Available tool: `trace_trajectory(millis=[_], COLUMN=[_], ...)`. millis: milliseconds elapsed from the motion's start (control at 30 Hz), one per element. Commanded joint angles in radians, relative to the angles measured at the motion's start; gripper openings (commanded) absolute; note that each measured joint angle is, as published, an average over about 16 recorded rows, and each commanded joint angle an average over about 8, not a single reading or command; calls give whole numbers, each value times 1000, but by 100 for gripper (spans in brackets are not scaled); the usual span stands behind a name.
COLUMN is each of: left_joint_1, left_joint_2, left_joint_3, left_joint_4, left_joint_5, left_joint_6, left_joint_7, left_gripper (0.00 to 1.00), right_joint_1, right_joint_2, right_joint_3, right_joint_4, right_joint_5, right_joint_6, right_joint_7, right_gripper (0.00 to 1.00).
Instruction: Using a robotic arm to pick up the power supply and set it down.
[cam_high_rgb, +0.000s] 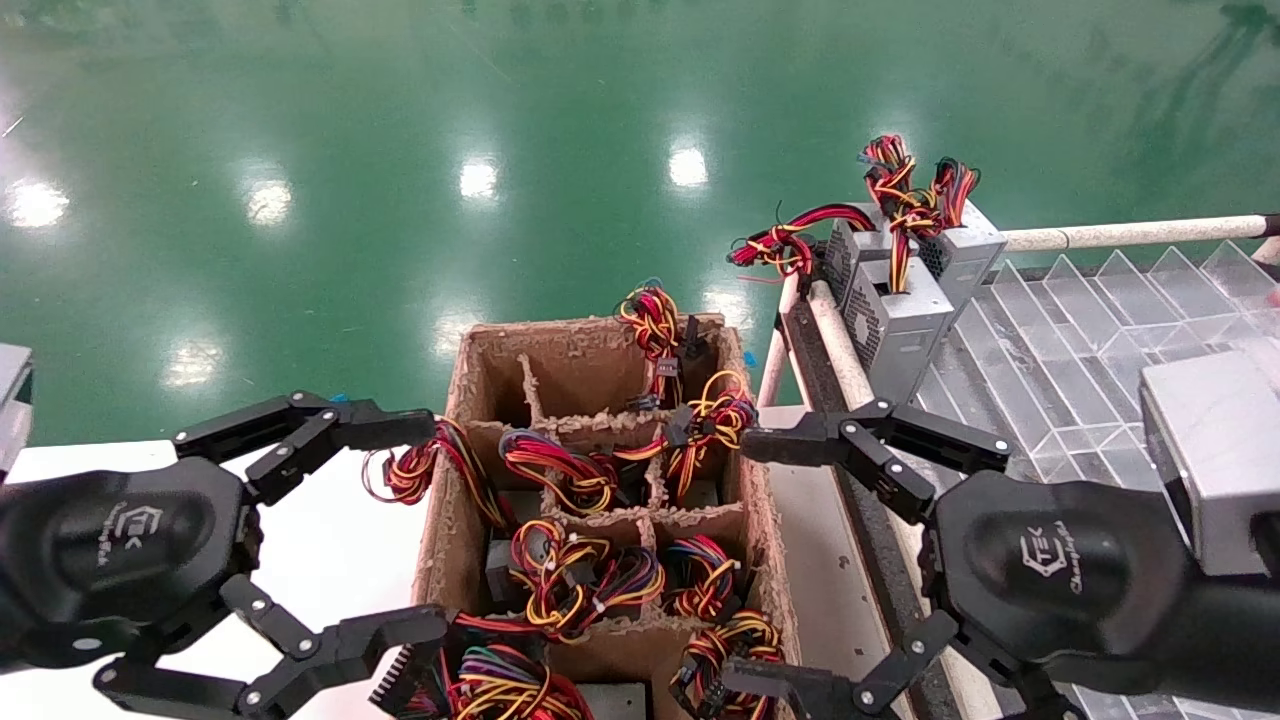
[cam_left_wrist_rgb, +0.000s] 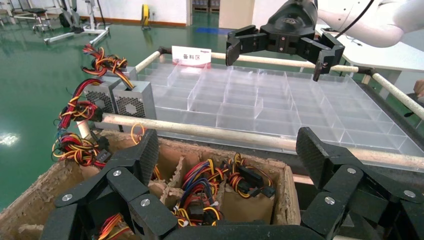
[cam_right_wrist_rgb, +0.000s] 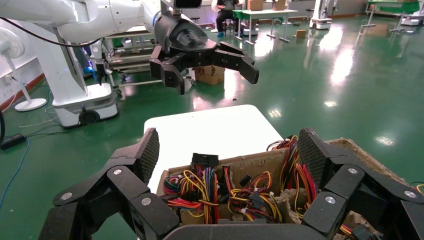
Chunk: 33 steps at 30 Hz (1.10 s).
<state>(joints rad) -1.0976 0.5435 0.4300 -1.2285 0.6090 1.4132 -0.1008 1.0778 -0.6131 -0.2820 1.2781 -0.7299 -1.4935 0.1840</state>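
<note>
Three grey power supplies stand upright at the far left corner of the clear tray, their red, yellow and black wires sticking up; the left wrist view shows them too. More wire bundles fill a divided cardboard box, and the units under them are mostly hidden. My left gripper hovers open at the box's left side, empty. My right gripper hovers open at the box's right side, also empty. In the left wrist view my left gripper looks into the box. In the right wrist view my right gripper does the same.
A clear acrylic compartment tray lies to the right, framed by pale rails. The box rests beside a white table. A grey camera block sits on my right wrist. Green floor lies beyond.
</note>
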Motion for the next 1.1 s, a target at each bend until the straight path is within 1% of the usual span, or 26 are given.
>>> trace_trajectory(millis=[33,767,800,833,1033,1067,1100], left_joint_1=[0,0,0,0,0,0,0], left_joint_2=[0,0,0,0,0,0,0], left_joint_3=[0,0,0,0,0,0,0], left_joint_4=[0,0,0,0,0,0,0], left_joint_5=[0,0,0,0,0,0,0], left_joint_6=[0,0,0,0,0,0,0], left_joint_7=[0,0,0,0,0,0,0], left_gripper=[100,100,98,89,14,3,0], right_joint_1=[0,0,0,0,0,0,0], right_joint_2=[0,0,0,0,0,0,0], right_joint_3=[0,0,0,0,0,0,0], right_joint_4=[0,0,0,0,0,0,0], right_joint_5=[0,0,0,0,0,0,0], right_joint_6=[0,0,0,0,0,0,0], right_joint_7=[0,0,0,0,0,0,0], right_gripper=[100,100,100,100,100,100,100])
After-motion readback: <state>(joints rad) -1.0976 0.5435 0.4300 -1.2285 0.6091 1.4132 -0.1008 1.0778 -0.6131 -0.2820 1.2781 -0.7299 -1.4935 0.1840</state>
